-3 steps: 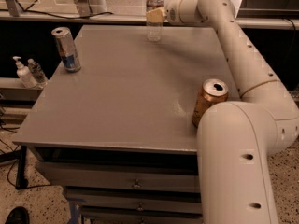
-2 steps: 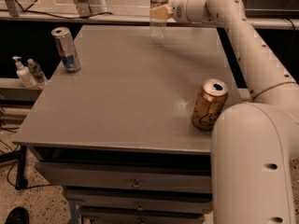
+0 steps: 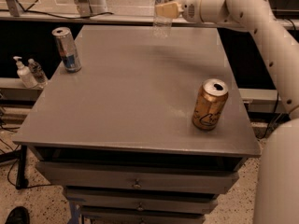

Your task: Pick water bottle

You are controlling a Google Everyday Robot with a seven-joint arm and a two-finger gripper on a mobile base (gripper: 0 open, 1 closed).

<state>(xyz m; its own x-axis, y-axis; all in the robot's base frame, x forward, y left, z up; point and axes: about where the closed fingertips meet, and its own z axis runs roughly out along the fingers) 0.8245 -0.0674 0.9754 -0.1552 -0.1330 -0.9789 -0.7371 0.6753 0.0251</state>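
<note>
The water bottle (image 3: 163,22) is a clear plastic bottle at the far edge of the grey table (image 3: 135,92). Its top is cut off by the frame's upper edge. My gripper (image 3: 167,8) reaches in from the right on the white arm (image 3: 243,8) and is shut on the bottle's upper part. Its beige fingers (image 3: 169,9) clasp the bottle. The bottle hangs upright, its base a little above the tabletop.
A silver-blue can (image 3: 66,49) stands at the table's far left. A gold can (image 3: 210,104) stands near the right front edge, close to my arm's lower link (image 3: 280,176). A white pump dispenser (image 3: 22,73) and a tiny bottle (image 3: 36,71) sit on a shelf at left. Drawers (image 3: 135,183) are below.
My gripper has lifted the water bottle up and slightly to the right, off the tabletop. My arm's lower link has swung right, uncovering the gold can.
</note>
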